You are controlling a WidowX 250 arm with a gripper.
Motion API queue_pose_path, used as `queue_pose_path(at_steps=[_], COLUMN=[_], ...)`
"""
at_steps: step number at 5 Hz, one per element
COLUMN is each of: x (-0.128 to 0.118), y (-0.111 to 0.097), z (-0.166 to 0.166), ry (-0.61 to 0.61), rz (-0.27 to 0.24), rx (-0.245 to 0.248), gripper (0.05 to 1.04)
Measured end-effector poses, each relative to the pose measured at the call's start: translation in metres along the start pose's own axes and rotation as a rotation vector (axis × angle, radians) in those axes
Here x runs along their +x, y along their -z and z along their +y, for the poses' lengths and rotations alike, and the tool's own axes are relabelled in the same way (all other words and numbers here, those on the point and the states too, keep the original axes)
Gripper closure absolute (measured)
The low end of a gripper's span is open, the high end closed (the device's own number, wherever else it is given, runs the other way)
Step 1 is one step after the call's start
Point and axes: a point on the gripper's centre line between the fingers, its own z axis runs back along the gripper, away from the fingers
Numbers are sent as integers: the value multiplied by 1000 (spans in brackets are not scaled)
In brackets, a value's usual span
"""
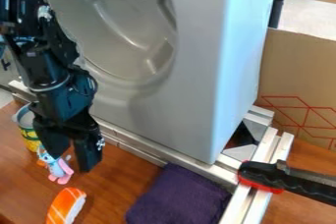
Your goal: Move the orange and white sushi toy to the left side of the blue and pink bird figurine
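Black, the gripper (70, 162) hangs with its fingers spread apart beside a pink-and-blue toy figure (59, 169); whether they touch, I cannot tell.

My hand (71, 159) is black. I see a toy (58, 165) in pale blue and white with pink legs, a sushi piece (66, 205) in orange with white stripes, and a tin (29, 135) banded yellow and green. The cloth (177, 197) is dark purple, the tabletop (113, 183) reddish-brown with wood grain, the panel (197, 66) grey, the clamp (259, 174) black and red, and the cardboard (298, 66) tan with red crisscrossing lines.
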Motion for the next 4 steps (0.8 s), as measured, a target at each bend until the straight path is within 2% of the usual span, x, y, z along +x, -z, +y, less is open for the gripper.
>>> queue_pose_path(at_steps=[1,2,3,4], x=[-3,-16,-19,-25], y=[4,18,24,32], z=[0,-2,-4,-3], ry=[-10,-42,-20,-56], rz=[20,95,123,134], rx=[-3,62,89,142], gripper=[83,83,83,83])
